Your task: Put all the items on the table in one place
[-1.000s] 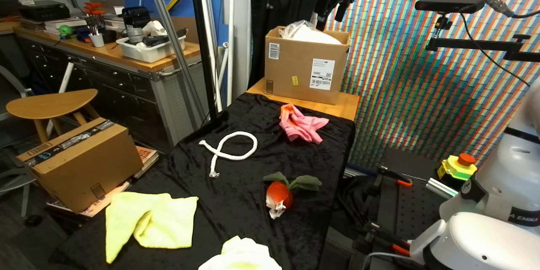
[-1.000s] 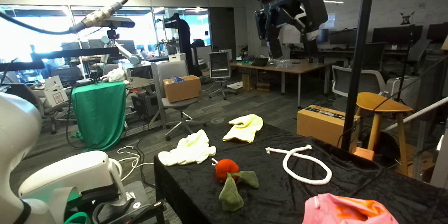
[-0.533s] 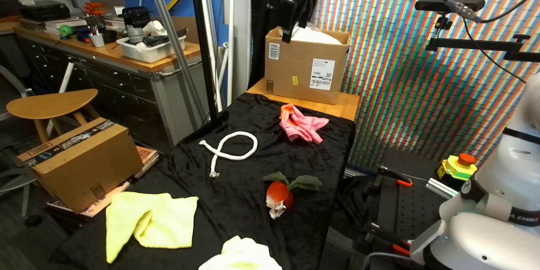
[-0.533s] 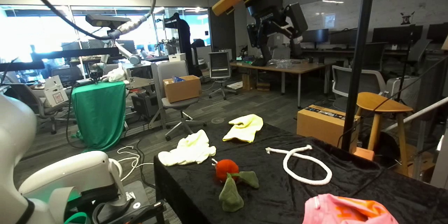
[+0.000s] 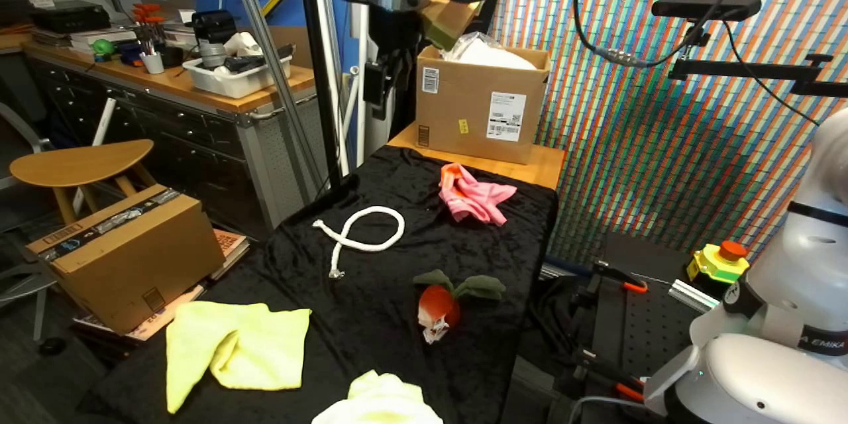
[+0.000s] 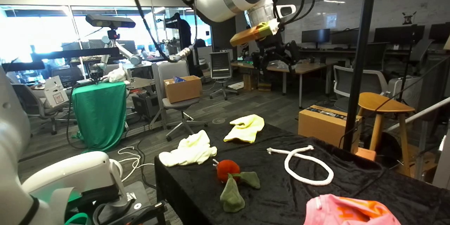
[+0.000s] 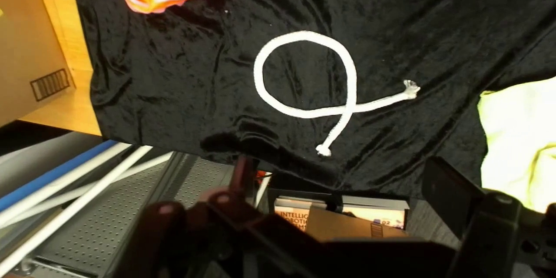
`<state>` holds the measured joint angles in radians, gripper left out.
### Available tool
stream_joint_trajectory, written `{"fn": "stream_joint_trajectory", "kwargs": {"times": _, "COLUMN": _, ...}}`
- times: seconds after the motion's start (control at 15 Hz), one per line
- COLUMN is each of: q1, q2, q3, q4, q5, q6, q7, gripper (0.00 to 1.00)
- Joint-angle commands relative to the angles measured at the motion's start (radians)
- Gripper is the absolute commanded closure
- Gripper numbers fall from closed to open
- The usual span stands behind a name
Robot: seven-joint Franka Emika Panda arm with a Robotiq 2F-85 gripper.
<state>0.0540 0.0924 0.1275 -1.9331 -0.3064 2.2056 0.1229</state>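
On the black-draped table (image 5: pixel 358 338) the items lie apart from one another. A pink cloth (image 5: pixel 474 199) is at the end by the box, with a white rope loop (image 7: pixel 258 71) near it. A yellow cloth (image 5: pixel 271 351) and a cream-white cloth (image 6: pixel 191 149) lie toward the opposite end. The red-orange toy (image 6: pixel 227 171) with green leaves sits near one long side. My gripper (image 7: pixel 339 165) is open with nothing between its fingers. It hangs above table height, beyond the rope's side of the table in the wrist view; the toy there shows only a leaf tip.
A cardboard box (image 5: pixel 480 109) stands on the bare wooden end of the table. A black post (image 6: pixel 358 63) rises beside the table, near a floor-level cardboard box (image 5: pixel 129 255) and a wooden stool (image 5: pixel 81 162). Pale poles (image 7: pixel 78 200) show beside my gripper.
My arm has swung across toward the poles and come down, bringing the gripper lower in both exterior views. The items on the table have not moved, and the gripper has stayed open.
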Motion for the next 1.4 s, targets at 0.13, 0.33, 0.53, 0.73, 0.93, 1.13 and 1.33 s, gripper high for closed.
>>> {"fn": "stream_joint_trajectory", "kwargs": {"times": 0.13, "q1": 0.094, "q2": 0.195, "q3": 0.014, "q4": 0.184, "q5": 0.019, "q6": -0.031, "q7": -0.056, "gripper": 0.0}}
{"fn": "stream_joint_trajectory", "kwargs": {"times": 0.33, "q1": 0.146, "q2": 0.23, "q3": 0.025, "q4": 0.207, "q5": 0.025, "q6": -0.098, "q7": -0.054, "gripper": 0.0}}
{"fn": "stream_joint_trajectory", "kwargs": {"times": 0.53, "q1": 0.178, "q2": 0.24, "q3": 0.038, "q4": 0.201, "q5": 0.036, "q6": -0.163, "q7": -0.076, "gripper": 0.0}}
{"fn": "stream_joint_trajectory", "kwargs": {"times": 0.73, "q1": 0.202, "q2": 0.243, "q3": 0.05, "q4": 0.181, "q5": 0.032, "q6": -0.194, "q7": -0.089, "gripper": 0.0}}
{"fn": "stream_joint_trajectory", "kwargs": {"times": 0.93, "q1": 0.223, "q2": 0.262, "q3": 0.056, "q4": 0.164, "q5": 0.011, "q6": -0.157, "q7": -0.078, "gripper": 0.0}}
{"fn": "stream_joint_trajectory", "kwargs": {"times": 1.13, "q1": 0.236, "q2": 0.299, "q3": 0.058, "q4": 0.159, "q5": 0.022, "q6": -0.078, "q7": -0.056, "gripper": 0.0}}
{"fn": "stream_joint_trajectory", "kwargs": {"times": 1.33, "q1": 0.255, "q2": 0.356, "q3": 0.044, "q4": 0.166, "q5": 0.016, "q6": 0.064, "q7": 0.016, "gripper": 0.0}}
